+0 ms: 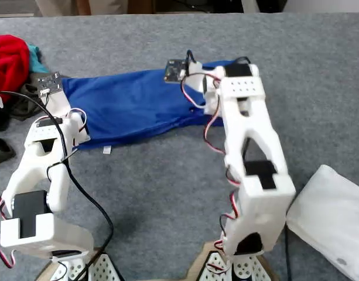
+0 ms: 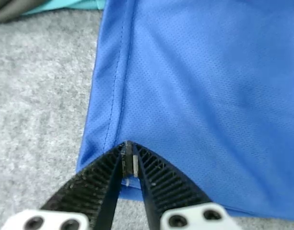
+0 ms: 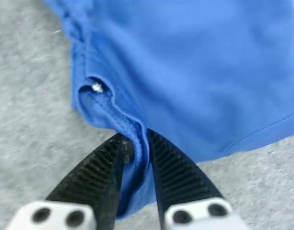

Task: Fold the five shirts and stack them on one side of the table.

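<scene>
Left gripper: the left gripper (image 2: pixel 130 147) is clamped tight on the near left corner of the blue shirt (image 1: pixel 132 105), its ribbed jaws meeting on the hem.
Right gripper: the right gripper (image 3: pixel 135 140) pinches a bunched seam at the shirt's right end, jaws nearly together with blue fabric between them.
Blue shirt: it lies stretched out left to right across the far middle of the grey table (image 1: pixel 167 193), held at both ends.
Count: one blue shirt laid out; one red garment (image 1: pixel 6 58), one teal cloth (image 1: pixel 36 58) and a dark cloth (image 1: pixel 18 105) heaped at the far left edge; one white folded cloth (image 1: pixel 334 222) at the near right, cut off by the picture's edge.
Edges: the shirt's left hem runs straight beside the heap; a small white tag (image 1: pixel 107 150) lies just near of the shirt's near edge.
Open room: bare grey surface shows between the two arms and at the far right.
</scene>
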Motion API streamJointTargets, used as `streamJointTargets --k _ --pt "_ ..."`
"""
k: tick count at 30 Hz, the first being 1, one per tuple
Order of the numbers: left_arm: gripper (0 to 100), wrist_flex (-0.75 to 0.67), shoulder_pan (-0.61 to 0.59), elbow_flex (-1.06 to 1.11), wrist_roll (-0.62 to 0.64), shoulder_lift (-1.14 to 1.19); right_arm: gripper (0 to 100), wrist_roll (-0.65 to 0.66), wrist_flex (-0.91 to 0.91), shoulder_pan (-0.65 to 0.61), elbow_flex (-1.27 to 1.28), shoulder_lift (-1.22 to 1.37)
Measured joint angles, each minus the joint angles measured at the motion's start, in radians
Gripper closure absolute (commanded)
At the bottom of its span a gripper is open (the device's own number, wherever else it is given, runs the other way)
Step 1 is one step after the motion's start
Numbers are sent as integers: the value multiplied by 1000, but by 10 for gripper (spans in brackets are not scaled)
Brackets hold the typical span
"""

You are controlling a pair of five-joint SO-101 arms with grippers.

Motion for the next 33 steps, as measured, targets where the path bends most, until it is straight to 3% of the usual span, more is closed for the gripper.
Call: streamJointTargets --k 10,17,24,33 --pt "980 0 0 0 0 0 994 54 207 -20 -569 334" --pt "980 0 0 0 0 0 985 132 295 -57 -819 525" --pt "980 0 0 0 0 0 676 144 302 -60 -979 617" --pt "980 0 0 0 0 0 750 137 410 -60 -1154 618"
